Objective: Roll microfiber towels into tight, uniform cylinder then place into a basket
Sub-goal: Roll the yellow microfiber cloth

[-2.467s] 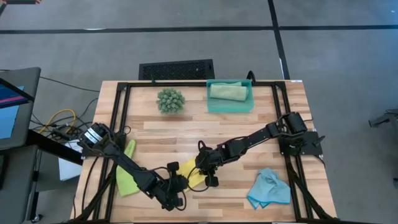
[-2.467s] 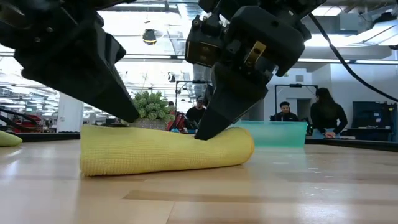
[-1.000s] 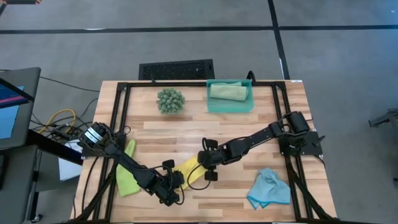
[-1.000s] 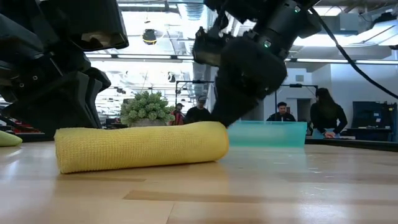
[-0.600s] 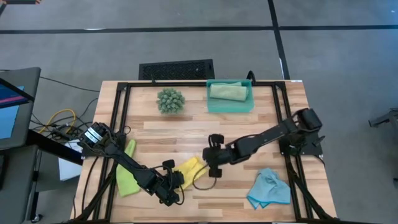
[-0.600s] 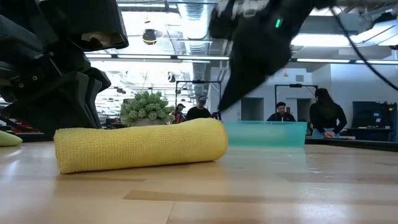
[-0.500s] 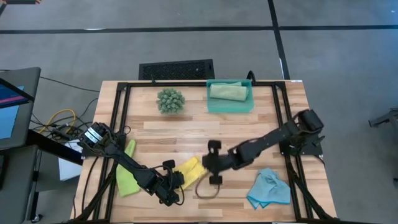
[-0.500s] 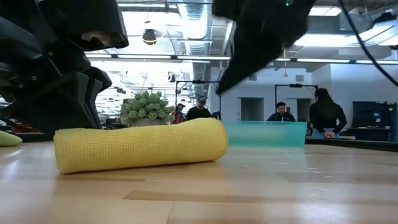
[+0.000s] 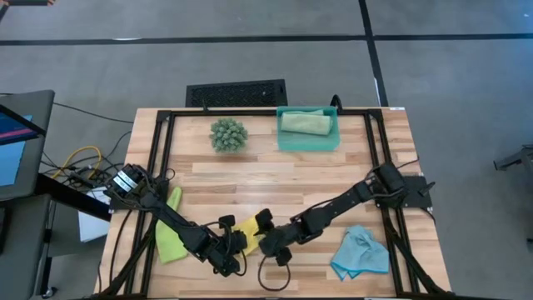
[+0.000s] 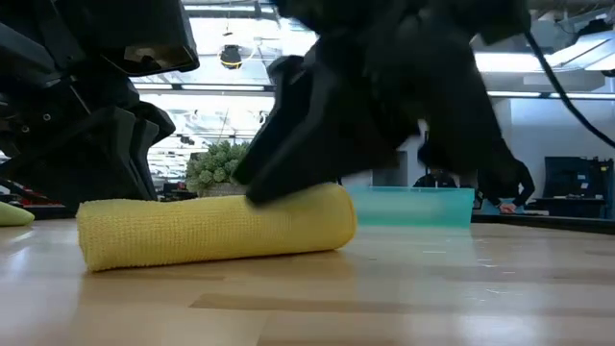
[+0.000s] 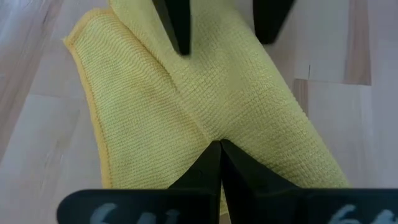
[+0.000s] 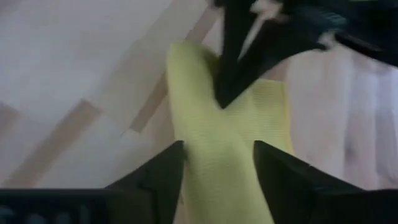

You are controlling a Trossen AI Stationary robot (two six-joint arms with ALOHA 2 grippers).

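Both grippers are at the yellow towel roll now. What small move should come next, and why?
Probably the right gripper should close on the rolled yellow microfiber towel. Its fingers are open and straddle one end of the roll, while the left gripper, shut, pins the other end. After that, the roll could go to the translucent teal plastic basket, where a sage green roll lies.

Yellow towel (image 9: 247, 228) mostly under both arms; right wrist view blurred.
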